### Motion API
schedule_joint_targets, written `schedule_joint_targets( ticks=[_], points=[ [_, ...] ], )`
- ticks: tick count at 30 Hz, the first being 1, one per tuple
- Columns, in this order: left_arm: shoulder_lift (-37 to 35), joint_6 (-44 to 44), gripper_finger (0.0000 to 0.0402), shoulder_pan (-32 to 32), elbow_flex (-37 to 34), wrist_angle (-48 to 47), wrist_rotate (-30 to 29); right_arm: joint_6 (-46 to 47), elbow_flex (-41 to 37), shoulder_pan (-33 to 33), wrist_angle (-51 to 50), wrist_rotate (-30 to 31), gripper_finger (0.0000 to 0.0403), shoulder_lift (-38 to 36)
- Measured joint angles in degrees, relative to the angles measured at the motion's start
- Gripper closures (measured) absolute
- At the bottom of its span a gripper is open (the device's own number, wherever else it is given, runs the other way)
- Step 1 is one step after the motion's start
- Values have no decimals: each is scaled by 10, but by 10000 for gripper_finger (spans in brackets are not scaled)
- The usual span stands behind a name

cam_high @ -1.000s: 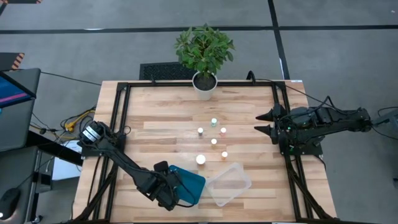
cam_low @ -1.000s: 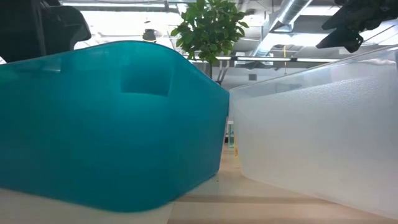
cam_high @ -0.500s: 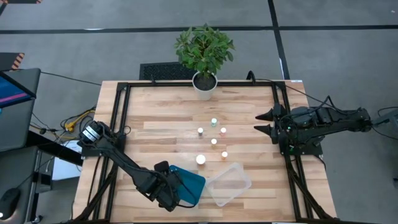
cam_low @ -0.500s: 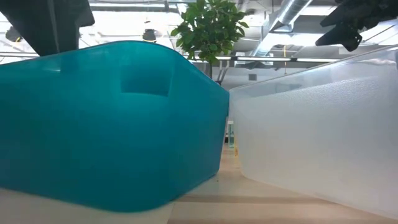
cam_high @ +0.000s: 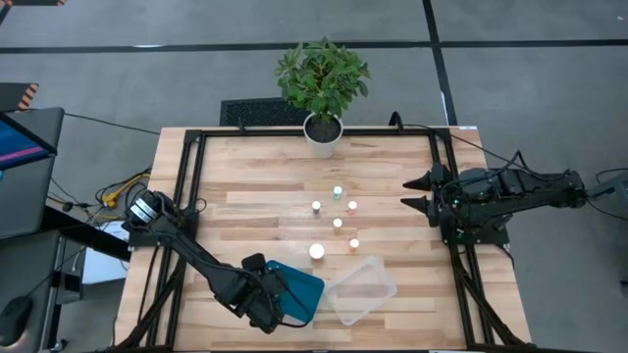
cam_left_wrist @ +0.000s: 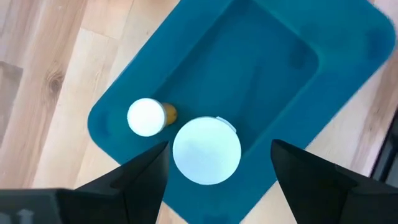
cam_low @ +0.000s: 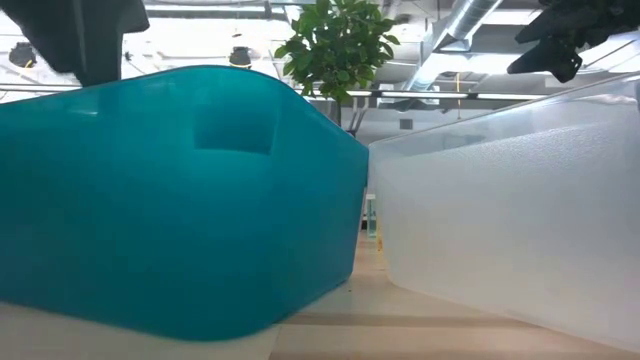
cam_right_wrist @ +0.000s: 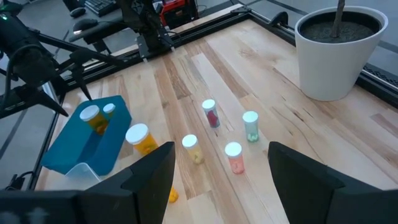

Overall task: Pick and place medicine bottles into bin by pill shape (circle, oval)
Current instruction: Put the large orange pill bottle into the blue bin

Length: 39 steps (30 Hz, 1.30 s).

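A teal bin [cam_high: 297,285] stands at the near edge and holds two white-capped bottles: a small orange one [cam_left_wrist: 148,117] and a wide one [cam_left_wrist: 206,151]. My left gripper [cam_high: 281,299] hangs open above this bin, its fingers [cam_left_wrist: 144,177] on either side of the wide bottle's cap without touching it. Several small bottles stand on the table's middle: a greenish one [cam_high: 338,192], a pinkish one [cam_high: 352,207], orange ones [cam_high: 354,243] and a wide one [cam_high: 316,251]. My right gripper [cam_high: 417,193] waits open at the table's right side.
A clear bin [cam_high: 361,289] lies right of the teal bin, touching it. A potted plant [cam_high: 323,132] stands at the far edge. A dark frame [cam_high: 186,176] runs along the table's left, right and far sides.
In the low view my left gripper has gone up a little above the teal bin. The bottles and bins have kept still.
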Motion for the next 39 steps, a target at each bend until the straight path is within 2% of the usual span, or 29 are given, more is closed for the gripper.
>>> schedule_joint_targets(
  ticks=[9, 13, 17, 22, 24, 29, 32, 39],
  points=[
    [0, -1, 129, 0, 74, -96, -20, 0, 0, 0, 0, 0, 132, 0],
    [0, -11, 128, 12, 138, -157, -62, 0, 0, 0, 0, 0, 132, 0],
    [-1, 11, 122, 53, 187, -177, -121, -4, 0, 0, 0, 0, 132, 0],
    [0, 124, 117, 124, 196, -114, -139, -5, 0, 0, 0, 0, 132, 0],
    [0, 171, 117, 155, 184, -59, -141, -5, 0, 0, 0, 0, 132, 0],
    [2, 259, 117, 212, 139, 67, -88, -5, 0, 0, 0, 1, 132, 0],
    [2, 283, 117, 225, 116, 103, -50, -5, 0, 0, 0, 1, 132, 0],
    [2, 323, 117, 231, 84, 154, -34, -5, 0, 0, 0, 1, 132, 0]
  ],
)
